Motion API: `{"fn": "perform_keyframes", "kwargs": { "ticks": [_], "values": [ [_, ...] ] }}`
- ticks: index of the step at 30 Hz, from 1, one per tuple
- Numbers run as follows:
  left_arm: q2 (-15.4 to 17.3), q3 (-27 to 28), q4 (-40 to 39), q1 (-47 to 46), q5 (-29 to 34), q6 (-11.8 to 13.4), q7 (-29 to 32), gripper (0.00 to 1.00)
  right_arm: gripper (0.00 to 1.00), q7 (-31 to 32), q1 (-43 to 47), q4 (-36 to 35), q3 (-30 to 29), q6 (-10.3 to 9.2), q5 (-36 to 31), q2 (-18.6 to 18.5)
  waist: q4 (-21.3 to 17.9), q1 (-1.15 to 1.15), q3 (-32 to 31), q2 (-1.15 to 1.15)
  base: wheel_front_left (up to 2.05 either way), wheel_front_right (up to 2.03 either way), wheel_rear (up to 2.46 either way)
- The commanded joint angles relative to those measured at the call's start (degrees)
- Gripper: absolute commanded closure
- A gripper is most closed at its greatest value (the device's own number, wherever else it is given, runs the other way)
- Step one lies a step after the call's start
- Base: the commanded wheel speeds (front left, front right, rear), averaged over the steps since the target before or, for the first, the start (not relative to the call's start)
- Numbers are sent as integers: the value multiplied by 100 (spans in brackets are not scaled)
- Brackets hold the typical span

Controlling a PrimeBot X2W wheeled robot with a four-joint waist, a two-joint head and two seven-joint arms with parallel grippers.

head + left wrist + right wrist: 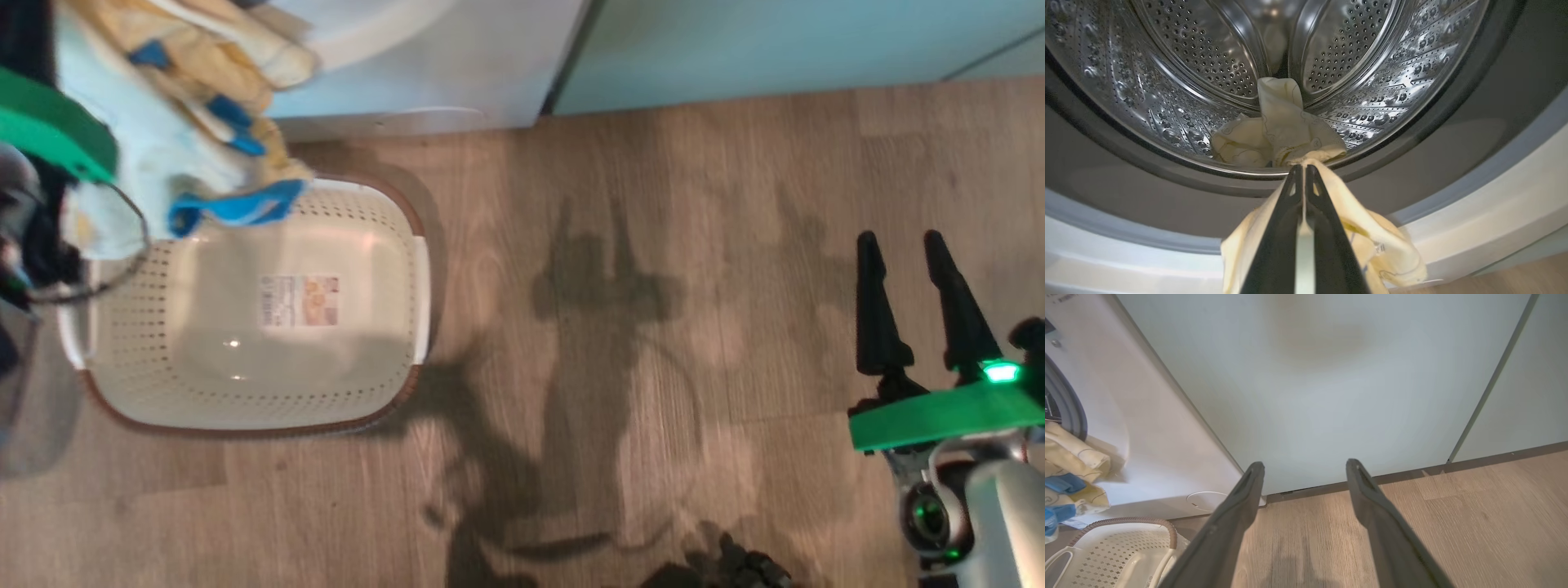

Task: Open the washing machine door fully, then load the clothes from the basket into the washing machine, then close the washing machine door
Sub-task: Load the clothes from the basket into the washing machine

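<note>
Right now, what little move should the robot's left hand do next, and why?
Probably push the left gripper deeper into the drum before letting go: it is shut on the clothes just at the drum's mouth, and part of the cloth hangs outside over the grey ring.

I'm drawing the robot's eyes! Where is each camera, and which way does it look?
Head view: on the head, looking down at floor, basket and hanging clothes; right pincer open, lower right.
Left wrist view: on the left wrist, looking into the washing machine drum; left pincer shut on clothes.
Right wrist view: on the right wrist, facing a pale cabinet; its open fingers show.
Shared: head and right wrist views both show basket and clothes.
</note>
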Motion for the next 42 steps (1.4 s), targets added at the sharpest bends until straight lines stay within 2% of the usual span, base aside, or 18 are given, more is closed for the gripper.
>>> {"fn": "perform_keyframes", "kwargs": {
  "ticks": [1, 5, 17, 22, 28, 34, 42],
  "values": [
    [432, 305, -67, -366, -11, -34, 97, 100, 0, -114, -97, -70, 168, -16, 79, -10, -191, -1, 211, 0, 0, 0, 0],
    [736, 326, 317, -918, -56, -235, 366, 100, 0, -253, -230, 127, 322, -16, 227, -9, -327, -1, 364, 0, 0, 0, 0],
    [1089, 46, 1044, -2300, -2, -580, 1115, 100, 0, -438, -502, 486, 629, -16, 474, -8, -559, -1, 657, 0, 0, 0, 0],
    [1199, -56, 1425, -2964, 60, -663, 1377, 100, 0, -455, -573, 560, 732, -16, 549, -8, -672, -1, 761, 0, 0, 0, 0],
    [1186, -206, 1844, -3663, 206, -640, 1491, 100, 0, -459, -635, 547, 823, -16, 647, -7, -803, -1, 908, 0, 0, 0, 0],
    [1174, -371, 2317, -4436, 511, -521, 1215, 100, 0, -460, -738, 527, 951, -16, 740, -7, -953, -1, 1076, 0, 0, 0, 0],
    [1127, -552, 2517, -5092, 979, -247, 194, 100, 0, -460, -783, 531, 1002, -16, 784, -7, -990, -1, 1218, 0, 0, 0, 0]
  ]
}}
